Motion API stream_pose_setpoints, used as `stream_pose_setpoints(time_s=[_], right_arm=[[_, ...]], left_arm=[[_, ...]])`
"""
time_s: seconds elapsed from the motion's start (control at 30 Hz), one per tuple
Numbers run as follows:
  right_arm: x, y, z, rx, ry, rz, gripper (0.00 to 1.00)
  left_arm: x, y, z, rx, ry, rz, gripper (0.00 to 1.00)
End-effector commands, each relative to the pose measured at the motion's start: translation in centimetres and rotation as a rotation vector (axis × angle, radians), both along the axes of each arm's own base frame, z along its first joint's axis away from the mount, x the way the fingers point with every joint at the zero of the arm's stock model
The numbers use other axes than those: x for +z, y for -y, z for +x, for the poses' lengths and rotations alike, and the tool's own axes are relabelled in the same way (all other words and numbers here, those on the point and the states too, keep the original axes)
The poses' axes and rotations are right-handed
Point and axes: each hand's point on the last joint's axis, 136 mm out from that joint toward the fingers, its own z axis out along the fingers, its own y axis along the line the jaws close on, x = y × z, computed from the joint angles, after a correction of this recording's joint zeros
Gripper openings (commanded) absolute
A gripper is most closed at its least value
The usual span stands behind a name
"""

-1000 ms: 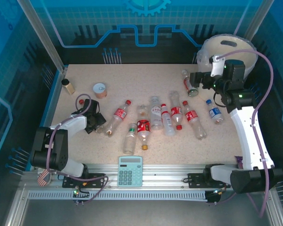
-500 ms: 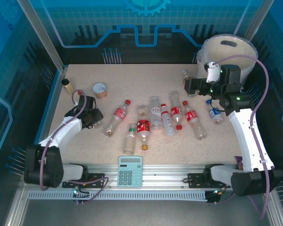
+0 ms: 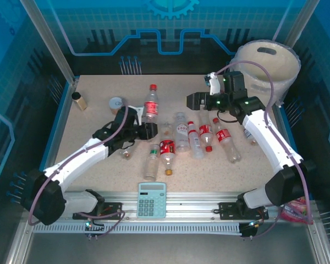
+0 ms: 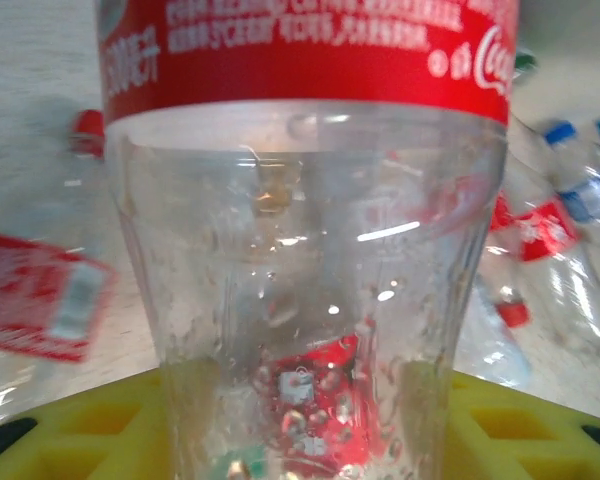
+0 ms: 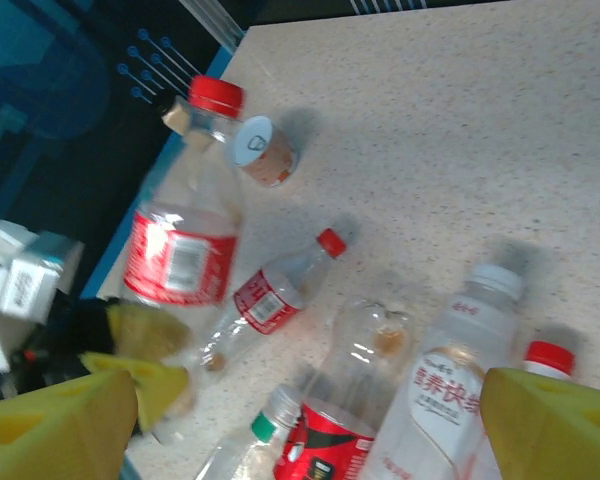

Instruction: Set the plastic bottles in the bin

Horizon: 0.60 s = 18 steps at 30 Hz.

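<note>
Red-capped bottle (image 3: 150,105) upright in yellow left jaws

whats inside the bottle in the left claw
The clear bottle looks empty: no liquid visible, only other bottles' red labels showing through its wall. Its base is just below the yellow pads.

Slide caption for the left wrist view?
Clear red-labelled plastic bottle held upright between the yellow fingers.

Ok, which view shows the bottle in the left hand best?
Right wrist: the bottle appears whole, red cap to base, with the left hand gripping its bottom. Top external has it small and upright; left wrist sees its lower body and label edge close up.
</note>
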Motion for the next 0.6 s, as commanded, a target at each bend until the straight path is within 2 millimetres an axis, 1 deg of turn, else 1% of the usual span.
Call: stream_pose_setpoints(time_s=[0.0,0.13,0.2,0.3,0.47,0.57], right_arm=[[2.2,-2.5,0.5,0.053,0.016,0.101,0.90],[1.0,-3.9,1.0,0.069,-0.036,0.138,0.94],[0.3,-4.7,1.3,0.084,-0.064,0.172,0.95],[-0.9,-5.6,1.8,0.091,-0.109,0.198,0.95],[-2.2,-6.3,2.4,0.091,-0.145,0.212,0.93],[-3.3,-6.7,2.6,0.089,-0.177,0.218,0.90]], left_arm=[[3.1,4.6,0.5,-0.157,0.118,-0.101,0.38],[3.1,6.7,0.3,-0.201,0.137,-0.119,0.38],[3.0,7.4,0.2,-0.218,0.145,-0.109,0.38],[3.4,8.3,0.0,-0.237,0.165,-0.120,0.39],[3.5,8.7,0.0,-0.243,0.187,-0.109,0.39],[3.5,9.0,0.1,-0.247,0.196,-0.103,0.39]])
